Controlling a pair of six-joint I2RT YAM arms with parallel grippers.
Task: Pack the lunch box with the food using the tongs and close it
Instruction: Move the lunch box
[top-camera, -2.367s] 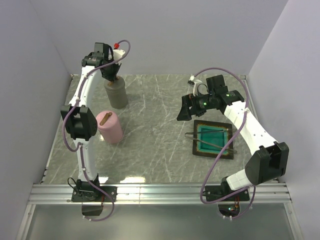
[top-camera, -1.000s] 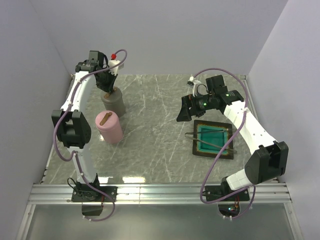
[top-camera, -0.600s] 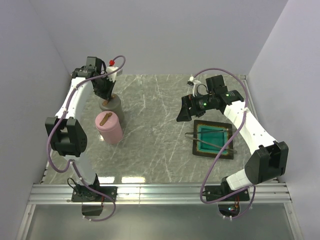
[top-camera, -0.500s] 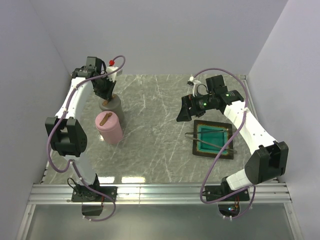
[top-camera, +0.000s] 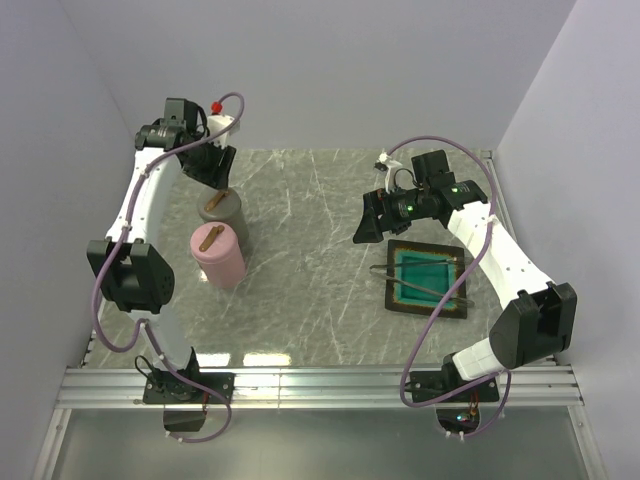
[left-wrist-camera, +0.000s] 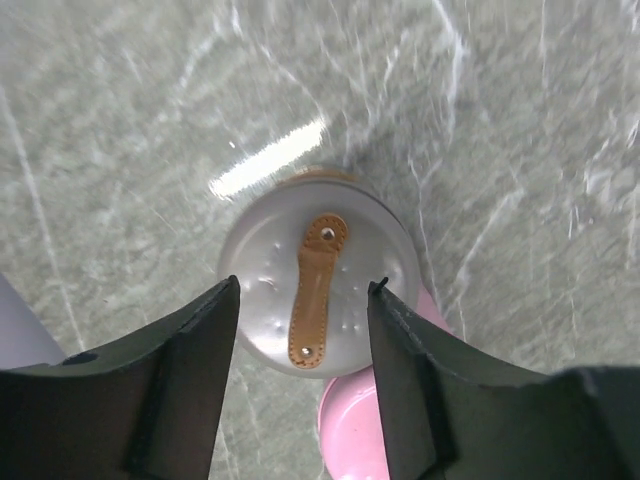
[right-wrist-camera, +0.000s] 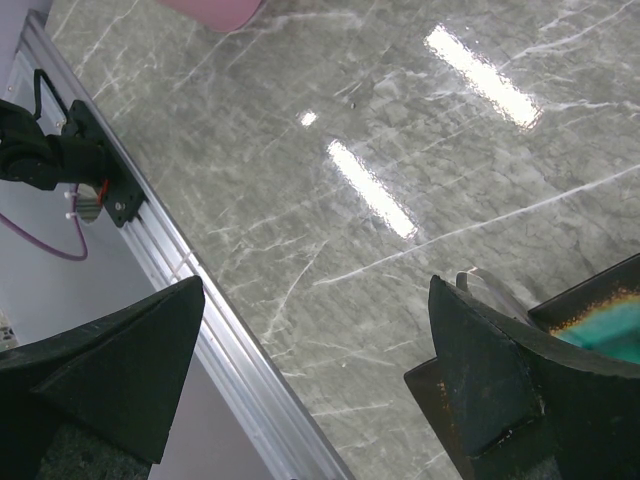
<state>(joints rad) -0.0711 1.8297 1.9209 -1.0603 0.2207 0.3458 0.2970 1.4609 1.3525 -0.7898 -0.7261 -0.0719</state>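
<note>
Left gripper (top-camera: 214, 171) now off grey container (top-camera: 221, 211)

A grey marbled surface (top-camera: 320, 290) with pale veins fills the floor of the enclosure, and bright streaks of light reflect off it. On its right half lies a square tray (top-camera: 425, 313), turned slightly askew, with a dark rim and a teal inside. The right wrist view shows rust-coloured flecks on that rim (right-wrist-camera: 590, 295). A ribbed aluminium rail (top-camera: 320, 385) runs along the near edge. Plain white walls (top-camera: 350, 70) close in the back and both sides.
</note>
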